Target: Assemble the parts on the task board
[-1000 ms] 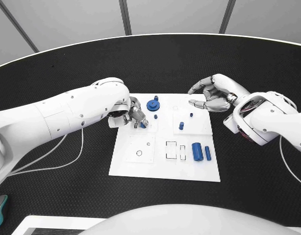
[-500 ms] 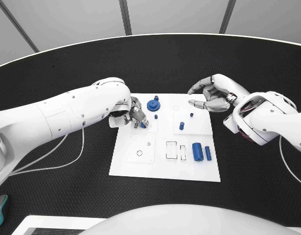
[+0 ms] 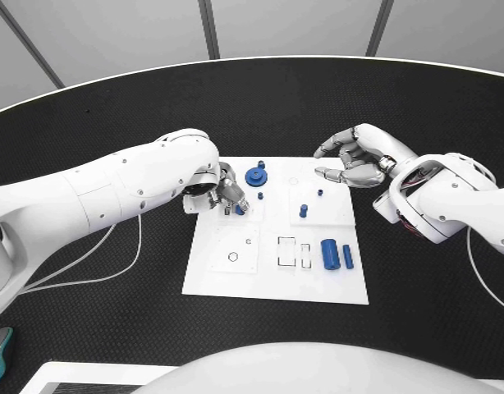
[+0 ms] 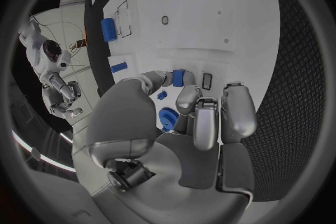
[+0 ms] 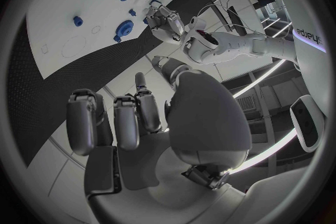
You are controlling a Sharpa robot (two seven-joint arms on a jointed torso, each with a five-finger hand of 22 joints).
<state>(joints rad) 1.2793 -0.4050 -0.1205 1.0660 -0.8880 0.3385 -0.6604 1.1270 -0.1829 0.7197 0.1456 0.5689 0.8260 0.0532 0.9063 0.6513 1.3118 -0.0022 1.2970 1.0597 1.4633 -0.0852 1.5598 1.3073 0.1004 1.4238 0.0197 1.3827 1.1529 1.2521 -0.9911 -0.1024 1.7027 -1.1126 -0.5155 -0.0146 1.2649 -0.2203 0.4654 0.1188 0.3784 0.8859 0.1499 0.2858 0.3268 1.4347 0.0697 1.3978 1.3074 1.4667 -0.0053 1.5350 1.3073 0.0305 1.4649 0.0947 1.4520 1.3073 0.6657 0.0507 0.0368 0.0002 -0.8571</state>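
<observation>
Nothing moved, left robot hand pinching blue part, right robot hand empty, fingers apart.

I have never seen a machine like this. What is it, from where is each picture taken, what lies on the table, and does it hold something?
It is a robot with two white arms, each ending in a silver hand. One picture looks down from a camera on its head. The two round pictures come from cameras at the wrists, behind each hand.

On the black table lies a white plate, the task board, with small blue parts. A round blue part is near its far edge, a small peg stands in the middle, and two cylinders lie side by side nearer the robot.

The left hand is over the board and pinches a small blue piece, clearest in its wrist picture. The right hand is at the board's far right corner, fingers curled, and seems to hold nothing.
</observation>
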